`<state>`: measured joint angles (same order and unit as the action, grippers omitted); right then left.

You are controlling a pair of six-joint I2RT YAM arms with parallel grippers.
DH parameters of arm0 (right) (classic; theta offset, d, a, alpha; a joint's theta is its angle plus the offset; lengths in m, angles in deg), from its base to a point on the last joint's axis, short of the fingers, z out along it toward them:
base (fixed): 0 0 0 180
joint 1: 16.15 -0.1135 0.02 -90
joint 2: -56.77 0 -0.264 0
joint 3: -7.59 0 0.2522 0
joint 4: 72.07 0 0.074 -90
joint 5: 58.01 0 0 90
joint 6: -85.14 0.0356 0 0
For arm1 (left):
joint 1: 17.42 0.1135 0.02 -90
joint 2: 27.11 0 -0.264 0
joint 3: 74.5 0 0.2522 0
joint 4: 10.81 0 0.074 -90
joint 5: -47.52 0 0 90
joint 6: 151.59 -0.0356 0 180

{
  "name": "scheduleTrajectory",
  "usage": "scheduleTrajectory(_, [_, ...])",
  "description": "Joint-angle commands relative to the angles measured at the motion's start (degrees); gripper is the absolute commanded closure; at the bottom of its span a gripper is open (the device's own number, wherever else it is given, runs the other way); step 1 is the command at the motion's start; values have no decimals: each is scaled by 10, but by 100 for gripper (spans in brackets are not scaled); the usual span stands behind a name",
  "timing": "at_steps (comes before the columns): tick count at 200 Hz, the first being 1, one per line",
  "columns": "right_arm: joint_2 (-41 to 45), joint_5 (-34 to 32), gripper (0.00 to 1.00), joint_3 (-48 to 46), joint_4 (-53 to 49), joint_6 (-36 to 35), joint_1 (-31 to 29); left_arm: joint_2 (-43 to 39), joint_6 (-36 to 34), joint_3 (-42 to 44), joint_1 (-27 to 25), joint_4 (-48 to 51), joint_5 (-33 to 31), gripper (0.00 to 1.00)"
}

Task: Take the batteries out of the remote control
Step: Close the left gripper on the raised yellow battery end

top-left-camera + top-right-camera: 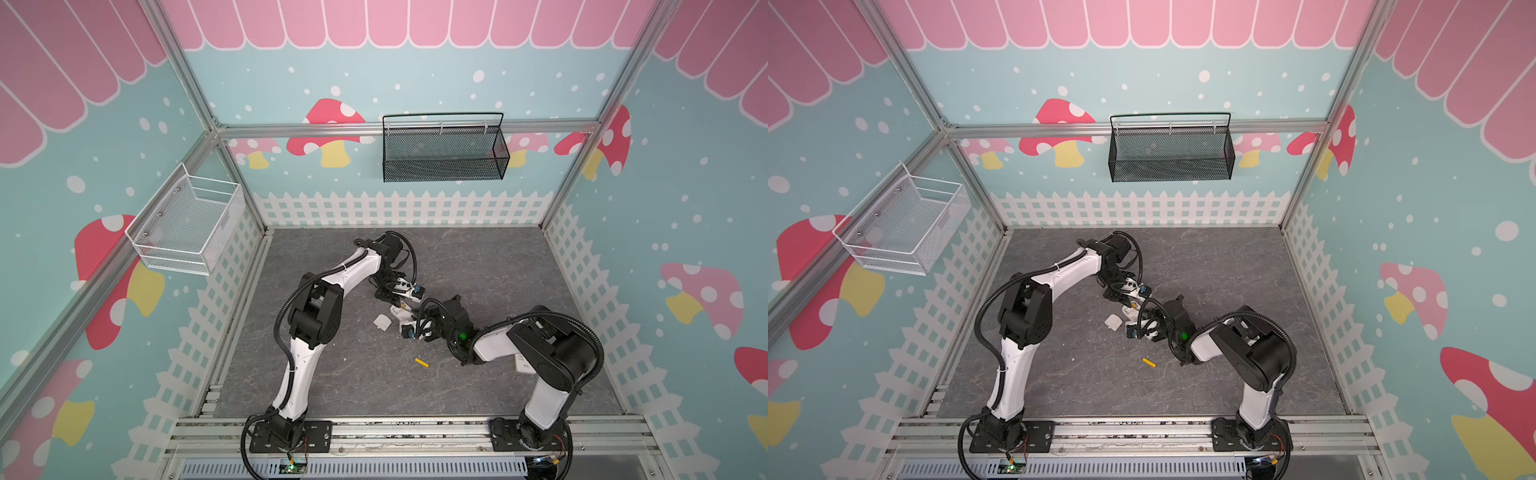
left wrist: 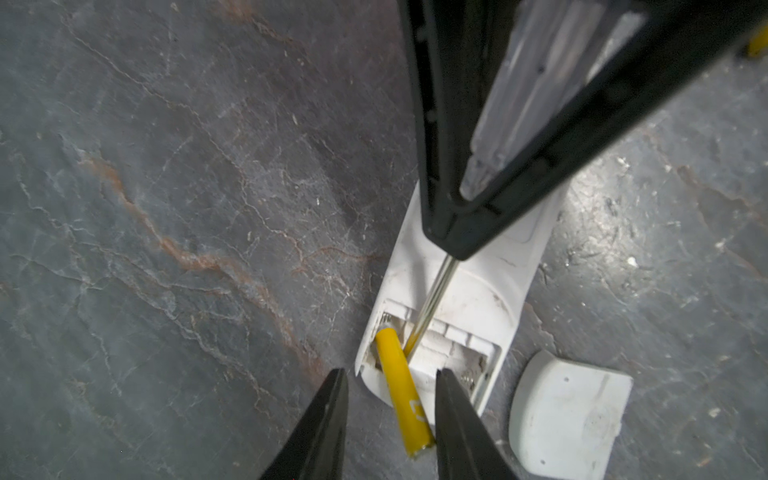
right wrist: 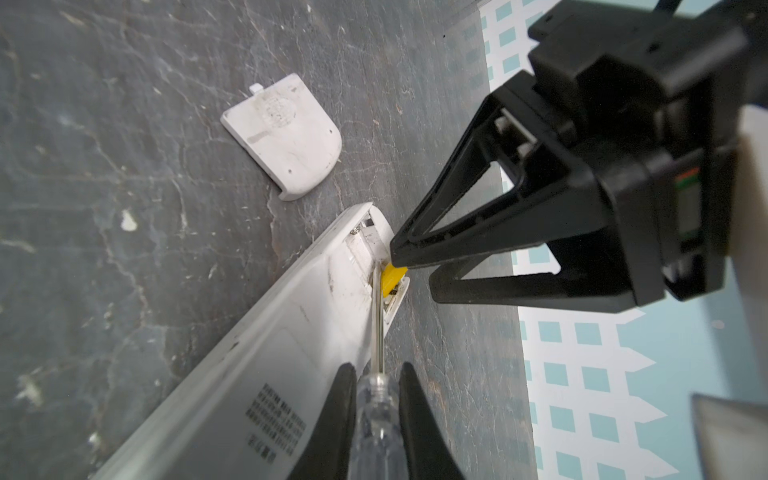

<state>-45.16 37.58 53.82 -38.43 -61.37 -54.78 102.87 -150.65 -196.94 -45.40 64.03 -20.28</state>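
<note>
The grey, slate-patterned tabletop (image 1: 498, 270) is veined with pale and rusty cracks and flecked with white crumbs; a white remote control (image 3: 249, 374) lies on it back-up near the middle; a detached white battery cover (image 3: 286, 137) lies just beside it, not touching; a loose yellow battery (image 1: 422, 362) lies alone nearer the front, well apart from both.

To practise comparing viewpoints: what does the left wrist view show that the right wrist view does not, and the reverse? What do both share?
Only the left wrist view: the yellow battery at full length, tilted up out of its slot between the fingers of the left gripper. Only the right wrist view: the printed label on the remote and the fence-patterned wall. Both: remote, battery, the screwdriver clamped in the right gripper, the loose cover beside the remote.
</note>
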Motion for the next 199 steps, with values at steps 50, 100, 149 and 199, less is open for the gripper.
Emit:
scheduleTrajectory(50, [9,5,100,-2,5,-3,5,-8,0,8,0,-17,-18,90])
scheduleTrajectory(100, [63,4,100,-20,-14,-1,6,-44,15,23,5,-27,-12,100])
scheduleTrajectory(149, [173,13,100,-47,-82,27,19,-106,42,59,5,-38,23,100])
scheduleTrajectory(199, [325,32,100,-62,-180,163,83,-183,88,146,-25,-68,104,100])
